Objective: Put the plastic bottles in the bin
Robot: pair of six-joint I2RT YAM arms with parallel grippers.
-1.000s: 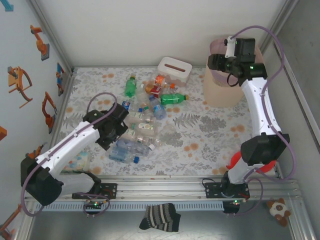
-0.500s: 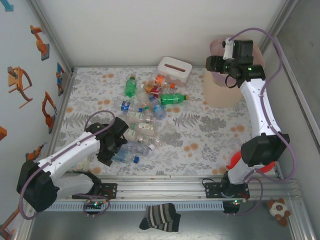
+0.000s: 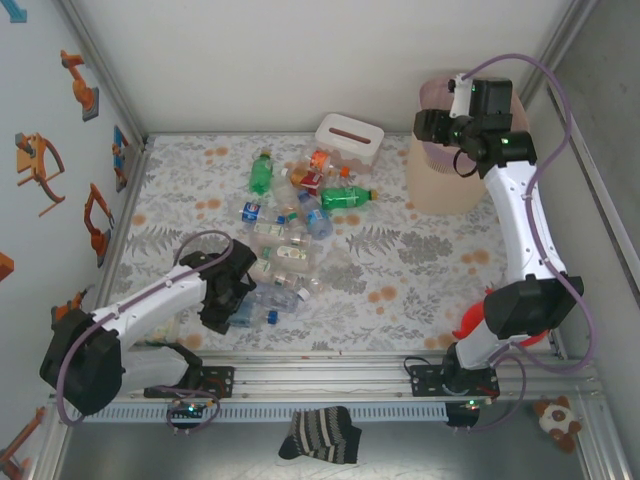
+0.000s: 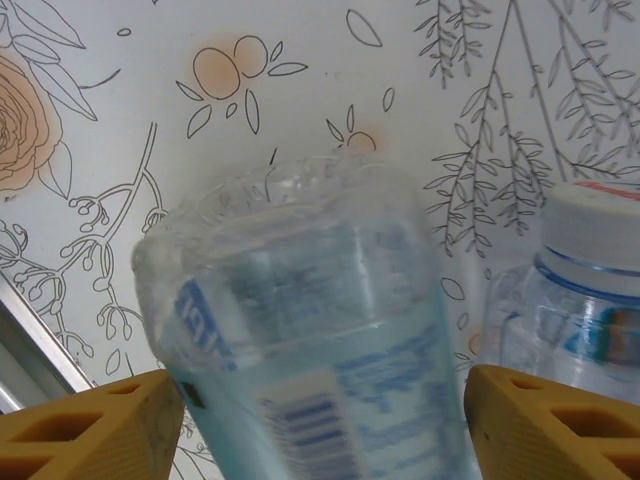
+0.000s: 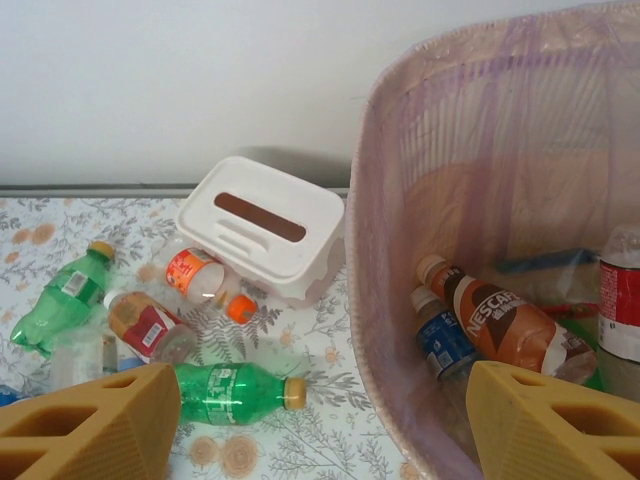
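Left arm sits lower in overhead frame than a second ago; left gripper [image 3: 230, 297] has come down to near edge of bottle heap, lower left of centre. Its yellow fingers [image 4: 90, 425] lie against both sides of clear bottle [image 4: 310, 330] with blue-printed label; clamped or merely touching, cannot tell. White-capped bottle [image 4: 585, 290] just right of it. Right gripper [image 3: 435, 127] barely shifted, upper right, above bin [image 5: 365, 300], fingers spread wide, nothing between. Plastic bottles [image 3: 290, 215] heaped centre frame, below white tissue box [image 3: 350, 138]. Brown Nescafe bottle [image 5: 500, 320] inside bin.
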